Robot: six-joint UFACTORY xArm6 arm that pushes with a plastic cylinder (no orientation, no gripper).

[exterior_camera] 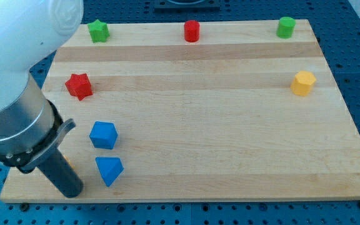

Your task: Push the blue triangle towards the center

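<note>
The blue triangle (109, 170) lies near the board's bottom left corner. My tip (74, 192) rests on the board just to the triangle's left and slightly lower, with a small gap between them. A blue cube-like block (103, 135) sits just above the triangle. The arm's white and grey body fills the view's left side and hides part of the board's left edge.
A red star (79, 85) lies at the left. A green star (98, 30), a red cylinder (192, 30) and a green cylinder (285, 27) line the top edge. A yellow hexagon (303, 82) sits at the right. The wooden board (217, 125) rests on a blue surface.
</note>
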